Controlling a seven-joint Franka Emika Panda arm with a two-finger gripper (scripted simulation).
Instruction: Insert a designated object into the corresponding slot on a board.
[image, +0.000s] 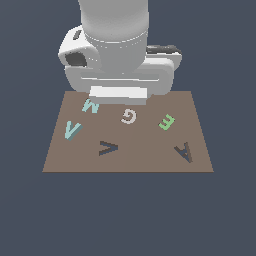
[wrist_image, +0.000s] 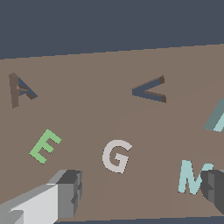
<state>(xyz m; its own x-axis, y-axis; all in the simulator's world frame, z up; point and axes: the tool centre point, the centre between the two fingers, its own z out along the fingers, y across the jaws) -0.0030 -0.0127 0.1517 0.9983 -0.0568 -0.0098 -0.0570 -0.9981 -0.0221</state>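
The light teal V block (image: 72, 130) lies flat on the brown board (image: 150, 161) near the exterior view's left edge. Only the end of one arm shows in the wrist view. The dark navy V-shaped slot (image: 108, 148) sits toward the board's front middle, also seen as the slot (wrist_image: 151, 90) in the wrist view. My gripper (wrist_image: 141, 187) is open, its two fingers (wrist_image: 68, 190) spread wide with nothing held, hovering above the board's far side over the G and M. In the exterior view the white hand (image: 117, 94) hides the fingers.
A teal M (image: 90, 106), a grey G (image: 128, 116) and a green E (image: 166, 121) lie on the board. A dark brown A-shaped recess (image: 184, 151) sits at the front on the exterior view's right. Plain dark floor surrounds the board.
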